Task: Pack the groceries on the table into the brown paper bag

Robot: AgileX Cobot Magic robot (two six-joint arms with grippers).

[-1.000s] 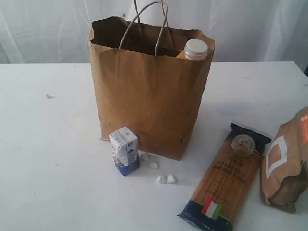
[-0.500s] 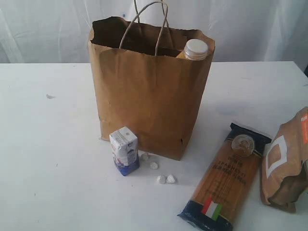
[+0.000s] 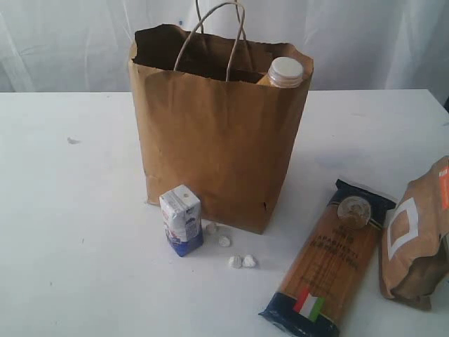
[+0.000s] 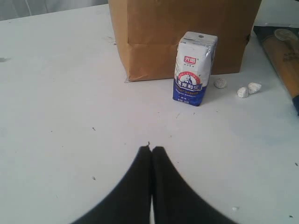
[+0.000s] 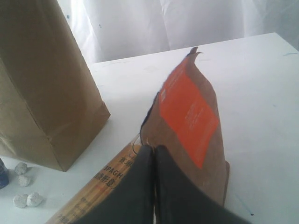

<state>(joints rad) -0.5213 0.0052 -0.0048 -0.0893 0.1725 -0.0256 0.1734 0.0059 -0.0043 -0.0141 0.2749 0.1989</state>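
The brown paper bag (image 3: 217,133) stands upright at the table's middle, with a white-capped bottle (image 3: 285,71) showing at its top. A small white-blue carton (image 3: 182,220) stands in front of the bag's left corner. To the right lie the dark-blue spaghetti pack (image 3: 330,260) and a brown pouch (image 3: 414,235). Neither gripper shows in the exterior view. My left gripper (image 4: 152,148) is shut and empty, over bare table short of the carton (image 4: 195,68). My right gripper (image 5: 154,147) is shut and empty, in the air short of the spaghetti pack (image 5: 100,186) and the pouch (image 5: 191,121).
Several small white pebble-like bits (image 3: 235,253) lie between the carton and the spaghetti pack. The white table (image 3: 70,232) runs wide to the left of the bag. A white curtain (image 3: 365,35) hangs behind.
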